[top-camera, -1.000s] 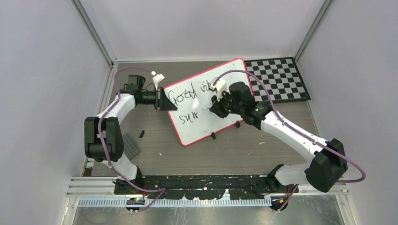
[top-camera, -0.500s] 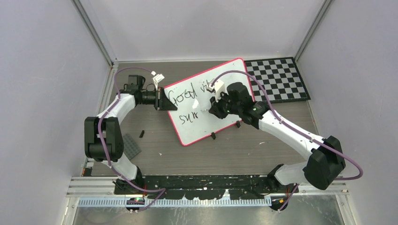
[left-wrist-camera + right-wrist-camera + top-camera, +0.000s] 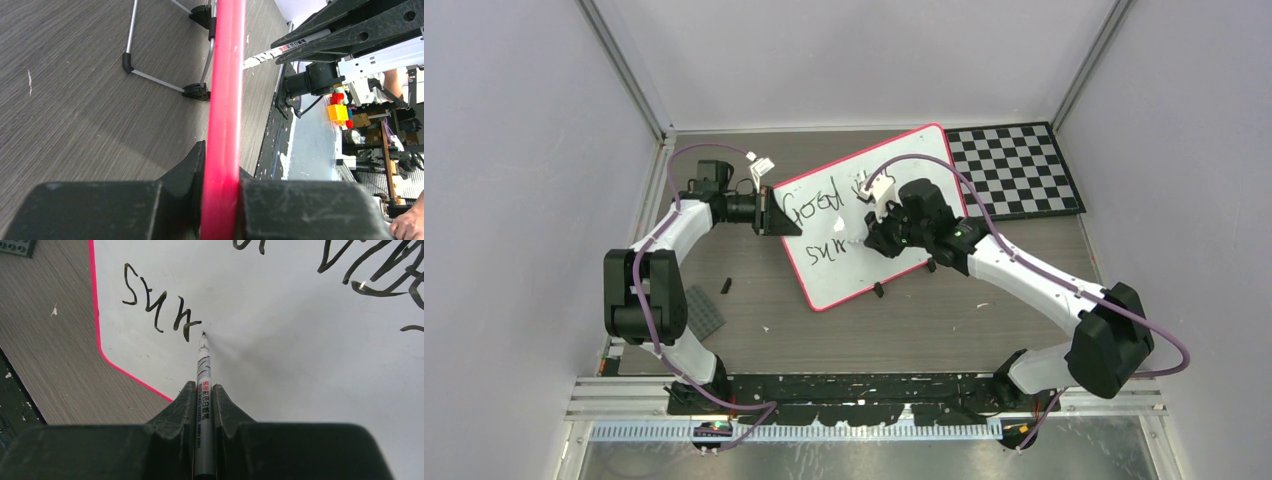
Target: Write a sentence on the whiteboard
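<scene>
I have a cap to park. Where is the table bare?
The table is bare between the whiteboard and the arm bases. Crowded at left by the grey plate and black piece; the right arm spans the right side.

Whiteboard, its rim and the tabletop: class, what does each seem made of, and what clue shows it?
The whiteboard: smooth, glossy coated panel, likely melamine or painted steel; it throws a small glare spot. Its rim: probably moulded plastic, uniformly red-pink and slightly shiny. The tabletop: matt grey wood-grain, likely laminate; fine streaks run along it.
</scene>
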Robot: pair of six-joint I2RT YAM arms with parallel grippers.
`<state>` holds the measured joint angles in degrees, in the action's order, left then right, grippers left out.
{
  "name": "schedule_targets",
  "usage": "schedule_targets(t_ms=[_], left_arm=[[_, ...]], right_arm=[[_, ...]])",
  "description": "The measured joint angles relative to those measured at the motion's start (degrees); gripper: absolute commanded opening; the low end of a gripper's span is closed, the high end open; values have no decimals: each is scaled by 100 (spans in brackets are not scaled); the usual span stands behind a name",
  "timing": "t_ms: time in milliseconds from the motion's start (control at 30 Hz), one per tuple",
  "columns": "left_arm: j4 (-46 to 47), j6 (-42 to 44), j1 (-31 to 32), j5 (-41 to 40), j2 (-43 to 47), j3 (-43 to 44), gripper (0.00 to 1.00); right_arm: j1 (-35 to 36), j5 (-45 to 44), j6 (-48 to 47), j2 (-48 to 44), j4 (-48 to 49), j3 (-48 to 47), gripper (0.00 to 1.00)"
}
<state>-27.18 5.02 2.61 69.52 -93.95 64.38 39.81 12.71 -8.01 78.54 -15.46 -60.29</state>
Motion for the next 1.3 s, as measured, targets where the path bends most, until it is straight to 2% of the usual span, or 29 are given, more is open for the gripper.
schedule_targets(t_ms=[933, 1300], left_arm=[[2, 0, 0, -4, 0, 0, 0], [2, -2, 0, -7, 2, 0, 0]], right_arm=[[15, -15, -223, 57, -15, 85, 0], [-234, -4, -345, -33, -199, 68, 0]])
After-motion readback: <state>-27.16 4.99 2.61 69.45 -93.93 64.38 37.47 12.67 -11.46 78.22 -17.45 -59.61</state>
